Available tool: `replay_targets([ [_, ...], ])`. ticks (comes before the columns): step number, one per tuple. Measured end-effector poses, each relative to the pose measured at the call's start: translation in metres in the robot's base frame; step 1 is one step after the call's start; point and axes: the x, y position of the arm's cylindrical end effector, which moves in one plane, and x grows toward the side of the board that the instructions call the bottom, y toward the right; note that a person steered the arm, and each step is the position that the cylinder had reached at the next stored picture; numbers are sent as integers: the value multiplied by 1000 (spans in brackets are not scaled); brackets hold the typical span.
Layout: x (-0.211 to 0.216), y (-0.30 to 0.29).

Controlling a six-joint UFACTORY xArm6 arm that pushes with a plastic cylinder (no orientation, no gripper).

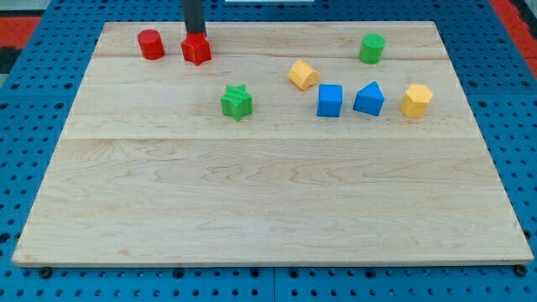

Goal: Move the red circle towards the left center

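Observation:
The red circle (151, 44), a short cylinder, stands near the board's top left. A red star-shaped block (196, 49) lies just to its right, apart from it. My dark rod comes down from the view's top, and my tip (195, 33) sits at the top edge of the red star, touching or almost touching it. My tip is to the right of the red circle, about one block's width away.
A green star (237, 102) lies below the red star. To the right lie a yellow block (303, 75), a blue cube (330, 101), a blue triangular block (369, 99), a yellow block (416, 101) and a green cylinder (372, 48). The wooden board (268, 201) lies on a blue pegboard.

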Motion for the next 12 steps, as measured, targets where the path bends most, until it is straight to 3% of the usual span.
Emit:
replay_targets([
  [3,112,0],
  [4,98,-9],
  [6,6,-2],
  [8,-2,-96],
  [10,19,-93],
  [12,26,-147],
])
